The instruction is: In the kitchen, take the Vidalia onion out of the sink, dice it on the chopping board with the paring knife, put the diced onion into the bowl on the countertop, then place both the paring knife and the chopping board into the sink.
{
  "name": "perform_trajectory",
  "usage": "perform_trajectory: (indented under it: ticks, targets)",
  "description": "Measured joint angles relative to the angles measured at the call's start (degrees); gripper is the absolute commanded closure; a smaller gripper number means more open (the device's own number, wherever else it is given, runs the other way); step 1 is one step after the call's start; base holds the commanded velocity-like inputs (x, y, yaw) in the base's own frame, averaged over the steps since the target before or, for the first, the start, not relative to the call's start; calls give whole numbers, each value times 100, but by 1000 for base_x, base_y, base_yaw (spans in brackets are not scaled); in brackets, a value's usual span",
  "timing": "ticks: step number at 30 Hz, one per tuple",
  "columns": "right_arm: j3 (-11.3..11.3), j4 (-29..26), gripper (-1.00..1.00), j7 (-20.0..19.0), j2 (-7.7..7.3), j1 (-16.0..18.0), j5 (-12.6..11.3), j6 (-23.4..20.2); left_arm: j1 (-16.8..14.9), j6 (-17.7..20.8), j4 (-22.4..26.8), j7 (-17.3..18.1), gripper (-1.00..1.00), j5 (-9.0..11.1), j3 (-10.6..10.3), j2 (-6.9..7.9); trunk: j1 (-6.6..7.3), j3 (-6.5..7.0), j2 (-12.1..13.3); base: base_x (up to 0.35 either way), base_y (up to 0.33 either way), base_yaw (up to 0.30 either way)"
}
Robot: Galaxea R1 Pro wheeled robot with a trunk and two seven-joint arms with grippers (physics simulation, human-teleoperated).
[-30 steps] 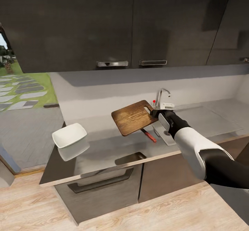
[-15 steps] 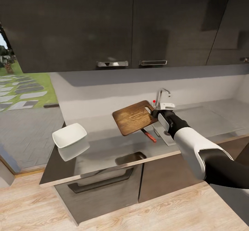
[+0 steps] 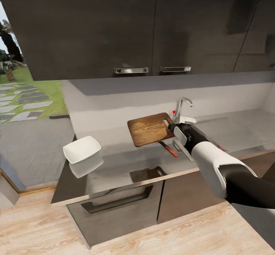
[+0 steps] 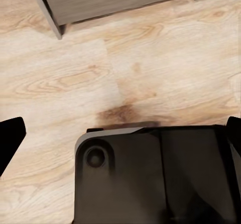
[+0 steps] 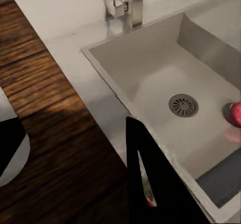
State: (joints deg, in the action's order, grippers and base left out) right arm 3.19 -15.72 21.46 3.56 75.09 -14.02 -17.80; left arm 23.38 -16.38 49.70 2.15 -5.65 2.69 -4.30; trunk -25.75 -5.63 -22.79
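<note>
My right gripper (image 3: 171,124) is shut on the handle end of the dark brown chopping board (image 3: 149,128), holding it in the air above the grey countertop (image 3: 118,163), left of the chrome tap (image 3: 181,107). The paring knife (image 3: 168,149) with its red handle lies on the countertop under the board's near edge. The white bowl (image 3: 81,149) sits at the counter's left end. In the right wrist view the chopping board (image 5: 55,133) hangs beside the sink (image 5: 150,78), and the pinkish Vidalia onion (image 5: 234,114) rests in the basin near the drain (image 5: 183,105). My left gripper (image 4: 120,133) is open over the floor.
Dark wall cabinets (image 3: 152,26) hang above the counter. The sink rim (image 3: 186,154) shows just behind my right forearm. Light wood floor (image 4: 125,63) lies below my left gripper, with the robot's black base (image 4: 150,174) close under it. An open doorway is at the far left.
The whole head view has shifted slightly, so the camera moved. The board has tipped flatter in my right gripper. The knife and the bowl stay where they were.
</note>
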Motion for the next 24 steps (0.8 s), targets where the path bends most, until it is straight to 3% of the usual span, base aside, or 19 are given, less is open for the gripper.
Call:
perform_trajectory:
  ticks: [6,15,24]
  targets:
    - [8,206,100,211,12,0,-238,286,0,0,-30,0,-100,0,9,47,0,0,0,0,294,0]
    - [13,229,100,230,3,0,-267,308,0,0,-67,-1,-100,0,10,51,0,0,0,0,297,0]
    - [4,228,100,230,-33,2,-247,303,-1,-2,-136,-1,-100,0,9,52,0,0,-1,0,69,0]
